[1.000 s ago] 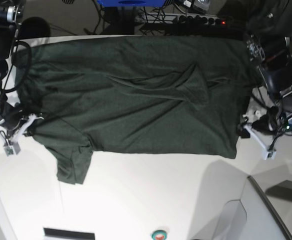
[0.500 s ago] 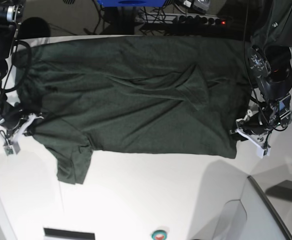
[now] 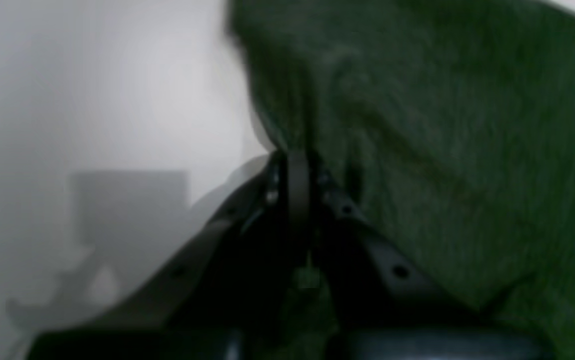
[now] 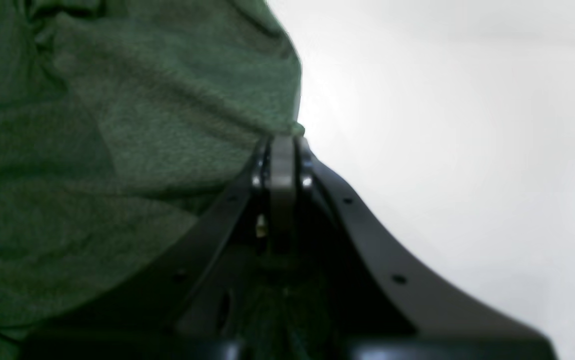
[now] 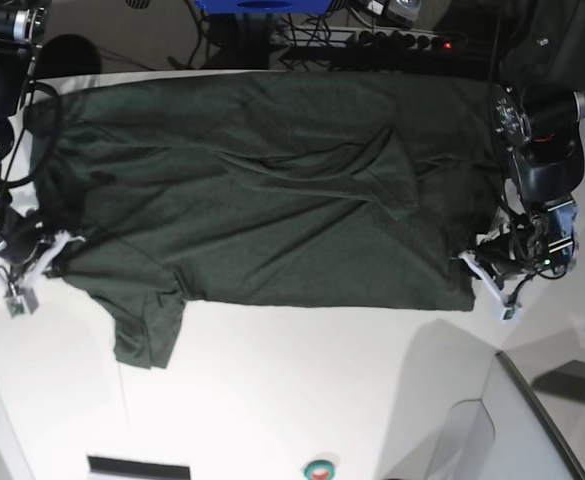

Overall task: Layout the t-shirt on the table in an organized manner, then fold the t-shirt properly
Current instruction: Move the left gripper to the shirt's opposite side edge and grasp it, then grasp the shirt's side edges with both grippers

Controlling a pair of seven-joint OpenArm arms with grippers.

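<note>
Shirt (image 3: 442,150) fills the right of your left wrist view, blurred; left claw (image 3: 291,175) has its jaws pressed together on the shirt's edge, white bench (image 3: 92,100) to the left.

Right wrist view: your right claw (image 4: 282,170) is likewise pinched tight on a shirt (image 4: 117,150) edge, cloth left, bare bench (image 4: 467,125) right.

Base view: shirt (image 5: 272,190) lies spread across the far part of the bench (image 5: 302,390), wrinkled at centre, one sleeve hanging toward the near side at left. Left claw (image 5: 487,270) grips the shirt's right edge; right claw (image 5: 47,255) grips the left edge.
</note>
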